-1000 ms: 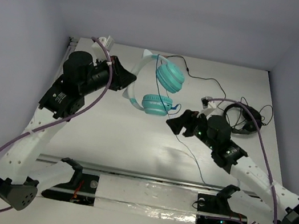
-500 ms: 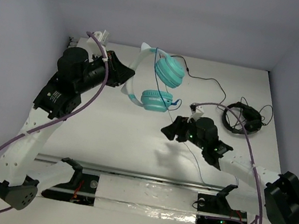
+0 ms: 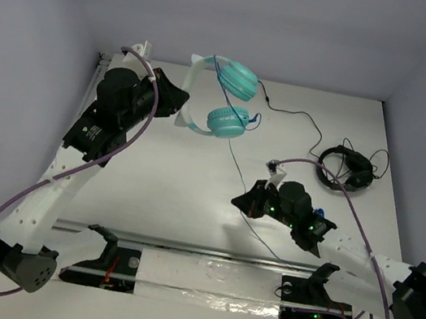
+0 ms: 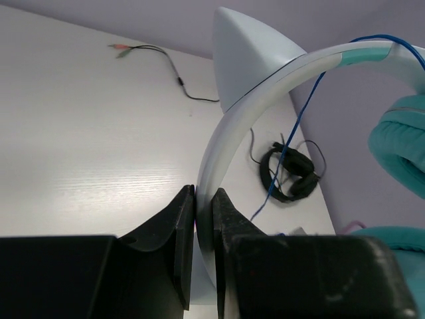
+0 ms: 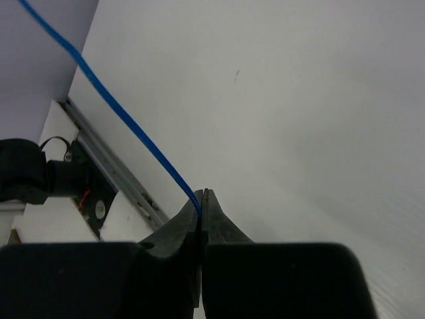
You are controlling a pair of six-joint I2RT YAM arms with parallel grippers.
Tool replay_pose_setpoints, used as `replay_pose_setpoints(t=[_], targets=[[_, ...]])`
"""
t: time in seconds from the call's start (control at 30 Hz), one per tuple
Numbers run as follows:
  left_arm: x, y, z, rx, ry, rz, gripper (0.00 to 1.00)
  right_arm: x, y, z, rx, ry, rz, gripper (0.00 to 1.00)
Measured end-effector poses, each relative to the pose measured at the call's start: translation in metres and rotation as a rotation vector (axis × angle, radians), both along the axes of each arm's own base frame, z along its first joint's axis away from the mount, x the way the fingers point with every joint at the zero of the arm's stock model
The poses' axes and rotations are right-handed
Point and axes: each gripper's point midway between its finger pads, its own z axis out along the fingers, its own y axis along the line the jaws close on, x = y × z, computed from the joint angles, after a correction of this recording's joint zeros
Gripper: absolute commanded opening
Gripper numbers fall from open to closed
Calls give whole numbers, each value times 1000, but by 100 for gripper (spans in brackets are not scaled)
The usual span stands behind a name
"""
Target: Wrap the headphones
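The teal headphones (image 3: 226, 121) hang above the back of the table, held by their pale white headband (image 3: 192, 102). My left gripper (image 3: 178, 106) is shut on that band; in the left wrist view the headband (image 4: 232, 133) runs up from between the fingers (image 4: 202, 203) past a pointed ear (image 4: 246, 60), with a teal cup (image 4: 398, 146) at the right. The thin blue cable (image 3: 234, 159) runs down from the cups to my right gripper (image 3: 241, 203), which is shut on it. In the right wrist view the cable (image 5: 119, 113) enters the pinched tips (image 5: 202, 196).
Black headphones (image 3: 347, 168) lie coiled with their black cable (image 3: 302, 119) at the right back of the table, and show again as black headphones (image 4: 289, 174) in the left wrist view. A metal rail (image 3: 205, 251) crosses the near edge. White walls close in the left, back and right.
My right gripper slid toward the near edge along the blue cable and shut on it. My left gripper carried the headphones a little toward the back.
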Motion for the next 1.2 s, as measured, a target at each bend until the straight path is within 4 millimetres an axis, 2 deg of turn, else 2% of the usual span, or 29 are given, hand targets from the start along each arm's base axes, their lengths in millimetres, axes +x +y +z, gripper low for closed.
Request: replay_pose_setpoints(t=[0.2,0.43,0.57,0.7,0.8,0.97,1.03,1.2], targets=[[26,27,-32,50,58,203,0,-37,9,16,-33,16,76,0],[43,60,-64,152,98,394,0,-69,18,52,-71,39,165,0],[46,75,-90,225,141,471,0,-82,26,87,-85,33,219,0],[44,83,-116,299,191,514,0,-85,33,118,-96,4,258,0],[40,81,-130,344,210,520,0,-86,39,127,-122,0,293,0],[26,64,-147,423,230,480,0,-84,46,128,-209,1,330,0],[20,55,-155,457,234,451,0,-79,47,138,-222,-26,325,0],[-4,37,-182,558,271,348,0,-55,50,181,-236,-158,262,0]])
